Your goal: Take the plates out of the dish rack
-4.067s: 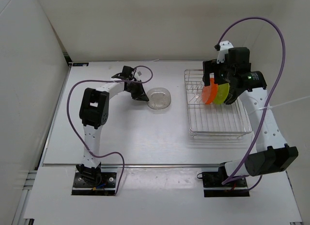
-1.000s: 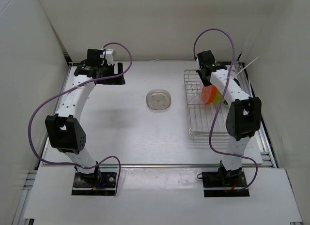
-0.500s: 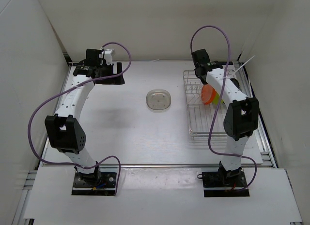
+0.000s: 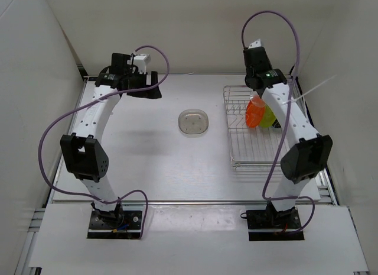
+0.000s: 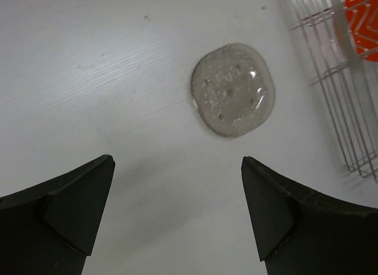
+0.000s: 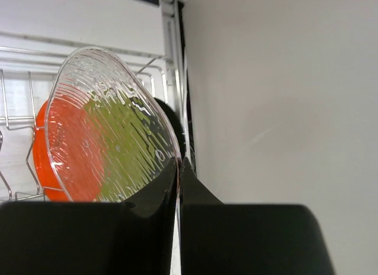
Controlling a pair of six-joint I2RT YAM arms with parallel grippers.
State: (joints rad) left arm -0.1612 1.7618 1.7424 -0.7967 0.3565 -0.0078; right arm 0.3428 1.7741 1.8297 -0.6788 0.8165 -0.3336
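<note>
My right gripper (image 6: 179,161) is shut on the rim of a clear ribbed plate (image 6: 112,115), held upright over the dish rack (image 4: 260,152). Through it show the orange plate (image 6: 44,151) and the yellow-green plate (image 6: 118,127), both standing in the rack, with a black plate's edge (image 6: 168,119) behind them. From above, the right gripper (image 4: 255,93) hangs over the orange plate (image 4: 254,115) and the yellow-green plate (image 4: 269,117). Another clear plate (image 4: 194,122) lies flat on the table. My left gripper (image 4: 150,89) is open at the far left, nothing between its fingers; its wrist view shows that flat plate (image 5: 233,90).
The rack (image 5: 348,109) fills the table's right side close to the right wall (image 6: 277,97). White walls close the back and left. Purple cables loop above both arms.
The right gripper has lifted and shifted slightly right above the rack, still shut. The left gripper, earlier at the clear plate on the table, now sits back at the far left, turned slightly right.
</note>
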